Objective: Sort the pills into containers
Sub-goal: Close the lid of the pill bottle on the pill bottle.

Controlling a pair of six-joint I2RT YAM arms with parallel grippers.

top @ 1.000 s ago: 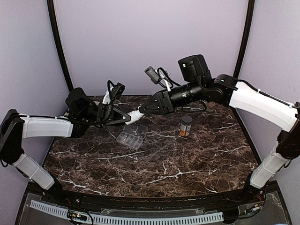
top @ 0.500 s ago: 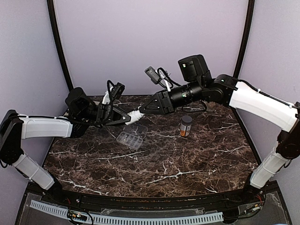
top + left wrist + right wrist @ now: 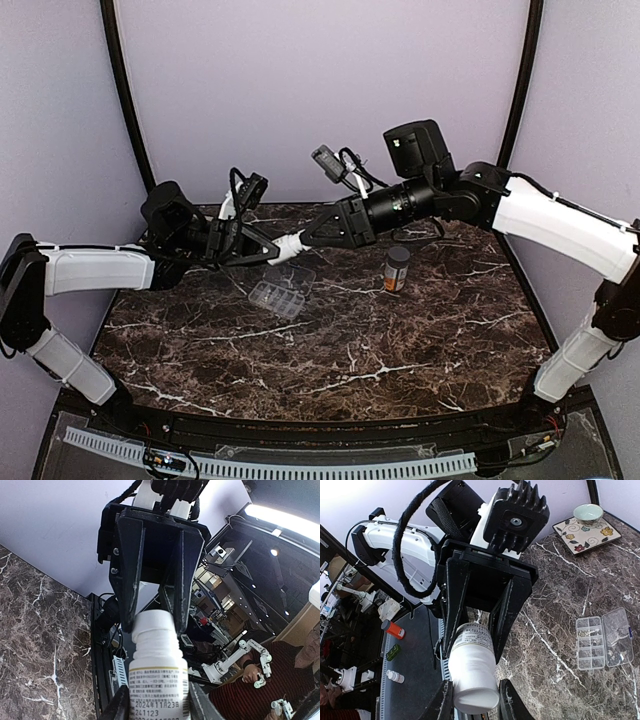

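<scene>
A white pill bottle (image 3: 159, 665) is held in the air between both arms, above the far-left part of the counter (image 3: 400, 340). The left claw (image 3: 156, 702) is clenched round its labelled body and the right claw (image 3: 472, 702) is clamped on its cap end. Its long axis runs roughly level from one claw to the other, with the cap pointed towards the right arm. The bottle is judged to be light, stiff plastic with a smooth, somewhat slippery wall, so the body is best gripped across its width while the cap is gripped at its rim for twisting. The organizer box (image 3: 281, 291) lies flat on the counter just below the bottle. Its clear lid is folded open, its long axis is set diagonally, and its compartments face upward. It is probably light and easily shoved.
</scene>
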